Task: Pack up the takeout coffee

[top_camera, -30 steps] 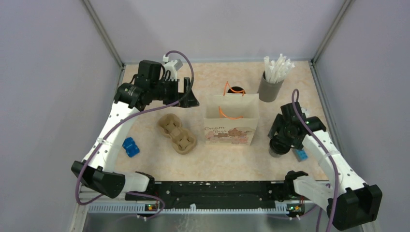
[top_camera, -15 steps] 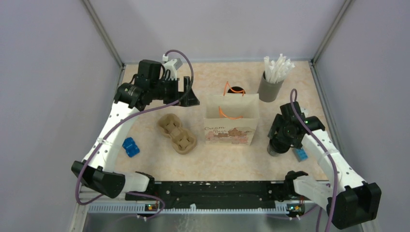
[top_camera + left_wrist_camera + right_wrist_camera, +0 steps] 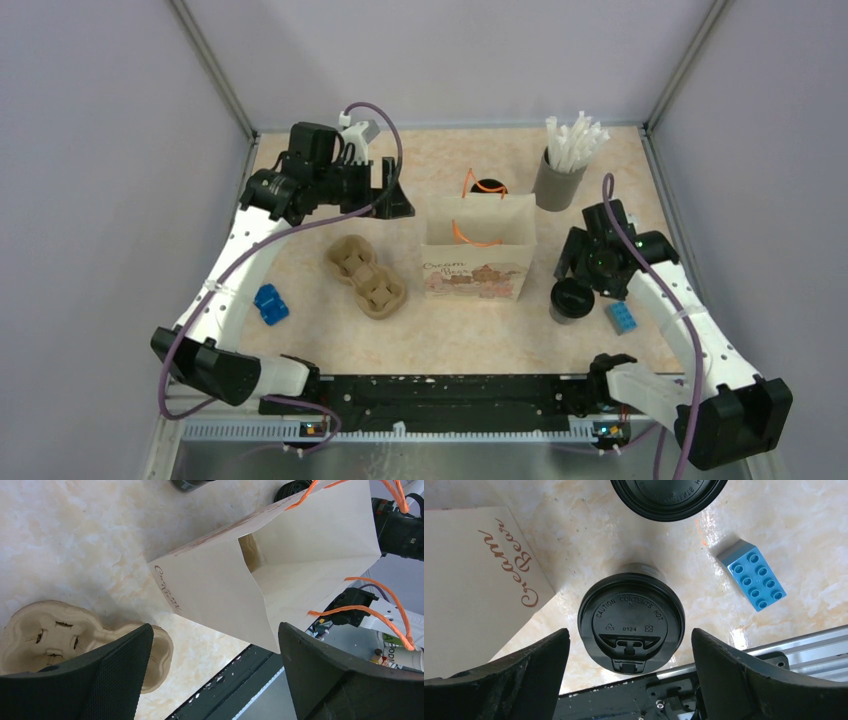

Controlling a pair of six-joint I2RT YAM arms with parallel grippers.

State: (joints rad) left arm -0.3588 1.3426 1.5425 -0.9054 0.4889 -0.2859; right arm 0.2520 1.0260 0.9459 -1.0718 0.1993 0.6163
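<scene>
We see cup [image 3: 571,300], black lid on, upright just right of bag [image 3: 478,268]. Bag stands upright, mouth open, orange handles up. We spot second cup [image 3: 488,187] behind bag; pulp carrier [image 3: 366,276] flat at left.

A: Text on the lid [image 3: 631,622]?
B: Yes. Raised letters arc round the top: "CAUTION CONTENTS HOT". Under that is a recycling triangle with a digit too small to read, then "0124", then a small square mark.
A: Bag [image 3: 474,580]?
B: Brown script on the front, "Cream Bear". Left wrist view shows only the "C" and a scrawl after it.
A: Second lid [image 3: 669,492]?
B: Raised lettering near the rim, upside down and cut off. Can't read it.
</scene>
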